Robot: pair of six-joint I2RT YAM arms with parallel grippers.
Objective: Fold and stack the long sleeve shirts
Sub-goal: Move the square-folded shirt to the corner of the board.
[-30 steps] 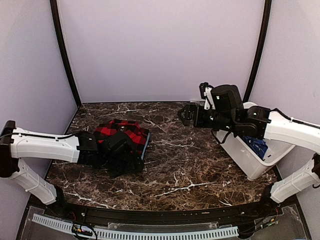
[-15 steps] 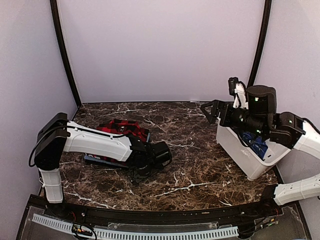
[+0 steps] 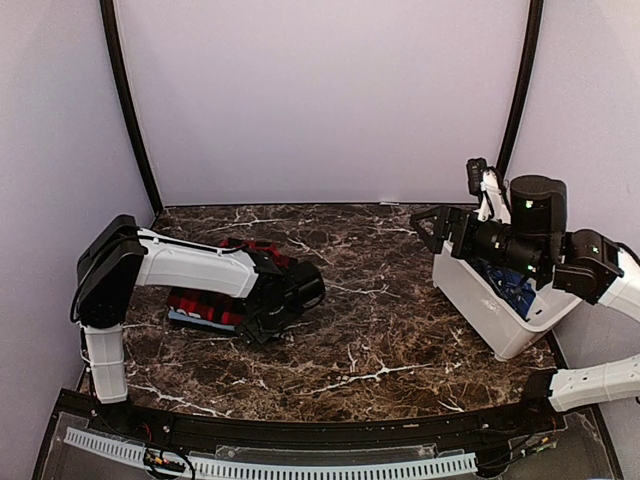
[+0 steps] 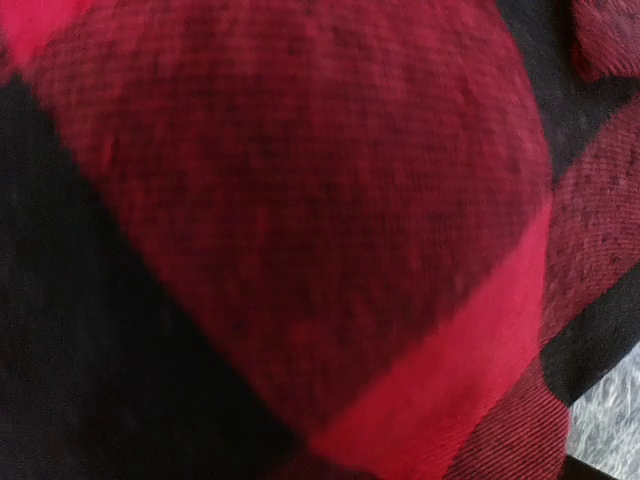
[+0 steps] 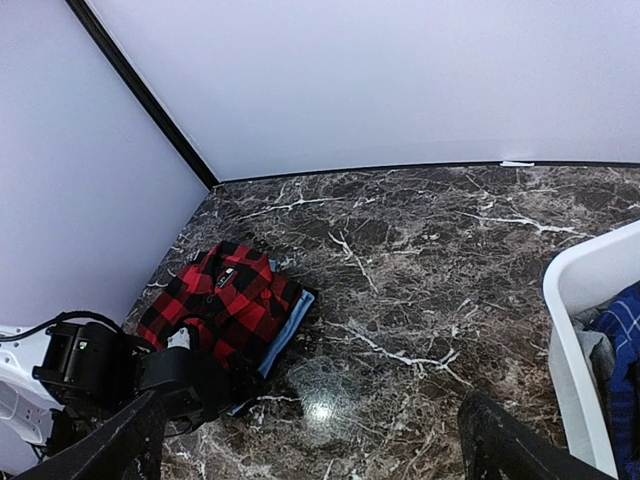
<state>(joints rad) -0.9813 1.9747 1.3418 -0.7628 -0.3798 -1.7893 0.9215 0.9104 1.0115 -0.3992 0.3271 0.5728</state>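
Left arm (image 3: 190, 268): shoulder upright at the near left edge of the bench (image 3: 380, 330). The forearm reaches low and to the right, across the near side of the shirt pile.
Left hand (image 3: 290, 297): down at the pile's near right edge, fingers spread wide. Its wrist camera is so close that blurred red and black checks fill almost the whole view.
Red-and-black checked flannel (image 5: 225, 300): folded into a compact bundle on the left half of the bench, on top of the pile.
Light blue shirt (image 5: 288, 333): lies flat under the flannel, showing only as a strip along the right and near sides.
Right arm (image 3: 590, 265): raised well above the bench, elbow out to the right, wrist pointing left.
Right hand (image 3: 430, 225): held in the air over the far left corner of the white bin (image 3: 480, 300), fingers wide apart, gripping nothing.
Dark blue patterned shirt (image 5: 622, 320): crumpled inside the bin, cut off by the frame edge.
Hard to make out: the left hand's fingers merge with the dark checks, so I cannot tell whether any cloth lies between them.
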